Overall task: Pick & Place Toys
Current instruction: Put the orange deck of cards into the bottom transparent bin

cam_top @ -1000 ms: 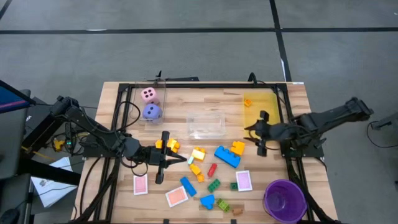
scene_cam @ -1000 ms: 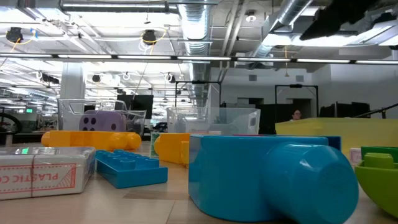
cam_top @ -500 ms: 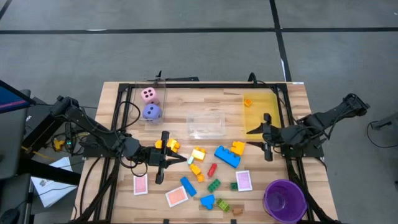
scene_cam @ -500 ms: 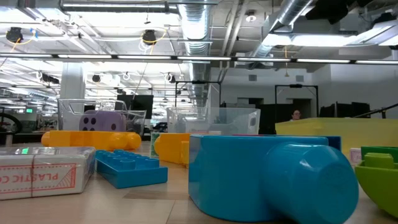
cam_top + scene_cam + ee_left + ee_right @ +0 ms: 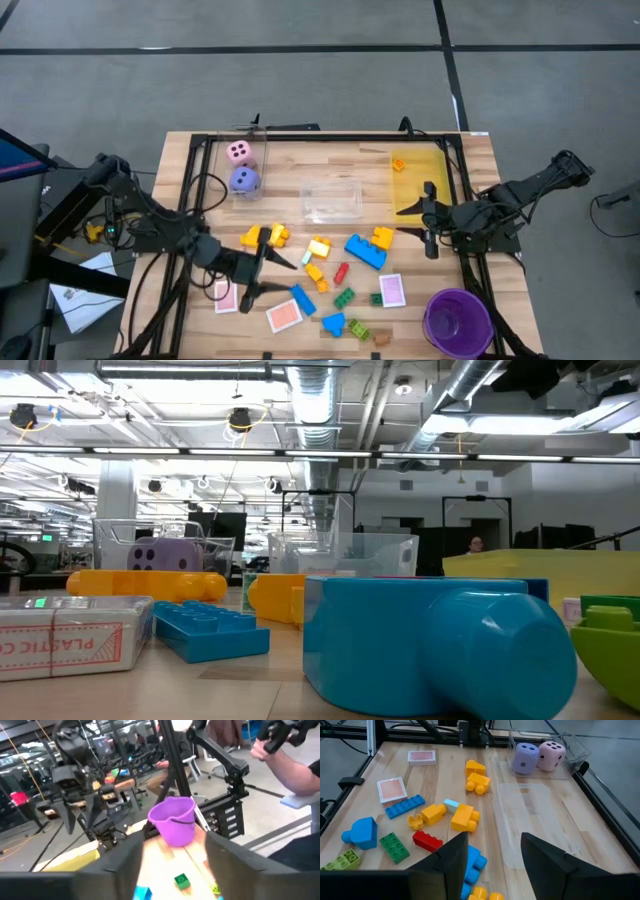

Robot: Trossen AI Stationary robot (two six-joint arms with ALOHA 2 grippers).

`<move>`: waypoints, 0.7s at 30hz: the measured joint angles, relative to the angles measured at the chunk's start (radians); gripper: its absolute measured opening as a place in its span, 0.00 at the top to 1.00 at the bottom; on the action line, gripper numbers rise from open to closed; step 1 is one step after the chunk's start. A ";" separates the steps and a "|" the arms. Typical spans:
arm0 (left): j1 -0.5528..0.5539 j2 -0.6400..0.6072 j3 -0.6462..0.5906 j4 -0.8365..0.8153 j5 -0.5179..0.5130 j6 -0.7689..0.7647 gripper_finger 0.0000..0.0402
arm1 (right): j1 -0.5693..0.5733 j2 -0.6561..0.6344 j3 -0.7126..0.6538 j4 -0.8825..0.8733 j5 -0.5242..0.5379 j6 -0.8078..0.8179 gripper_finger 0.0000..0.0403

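The toys lie loose on the wooden table: a blue brick, yellow bricks, a red brick, green bricks and pink-backed cards. A pink die and a purple die sit in a clear bin at the far left. My left gripper hovers open over the near left, between orange bricks and a card; nothing is between its fingers. My right gripper hovers open by the yellow bin's near edge, also with nothing between its fingers.
A clear bin stands at the table's middle and a yellow see-through bin with an orange brick in it at the far right. A purple cup stands at the near right corner. A person's arm shows beyond the table.
My left gripper has moved toward the table's near edge and has opened. My right gripper first went a little toward the near edge, along the yellow bin, then stayed still. No toy has visibly moved.
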 joint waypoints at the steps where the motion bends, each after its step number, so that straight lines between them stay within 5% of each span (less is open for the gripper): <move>1: -0.010 0.011 0.000 0.000 -0.013 -0.011 0.39 | 0.000 0.000 0.000 0.000 0.000 0.000 0.57; 9: -0.090 0.182 0.065 0.027 -0.048 -0.034 0.10 | 0.000 -0.026 0.010 -0.009 0.000 0.006 0.57; 16: -0.156 0.301 0.327 -0.407 -0.110 -0.303 0.02 | 0.000 -0.039 0.010 -0.012 -0.001 0.027 0.57; 21: -0.169 0.375 0.378 -0.639 -0.111 -0.584 0.02 | 0.000 -0.039 0.010 -0.012 0.000 0.027 0.57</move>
